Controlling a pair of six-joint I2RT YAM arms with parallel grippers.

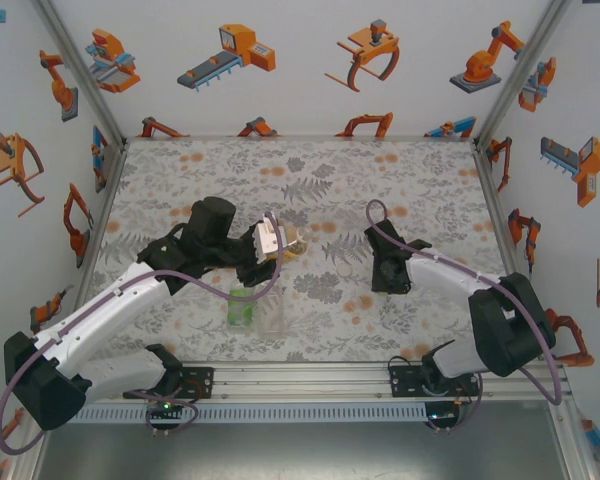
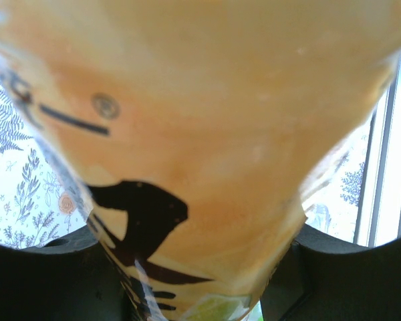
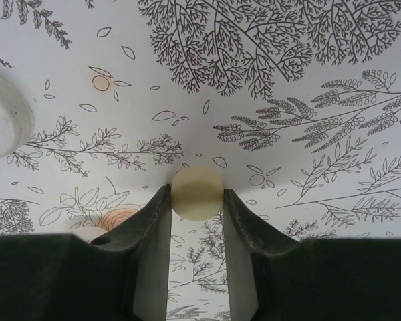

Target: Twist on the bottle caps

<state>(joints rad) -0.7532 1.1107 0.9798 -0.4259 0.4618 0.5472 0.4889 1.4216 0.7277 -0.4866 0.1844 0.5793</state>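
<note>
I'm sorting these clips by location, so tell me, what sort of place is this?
Probably a lab test cell for robot work: an aluminium frame holds white walls printed with robot pictures, around a fern-patterned table with a left arm and a right arm bolted to its rail.

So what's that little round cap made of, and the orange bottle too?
The cap looks like plastic: pale cream, smooth and matt, with no shine. The amber bottle is probably thin, glossy plastic: light glows through its wall, and dark characters are printed on it. Going by looks alone, glass can't be ruled out.
</note>
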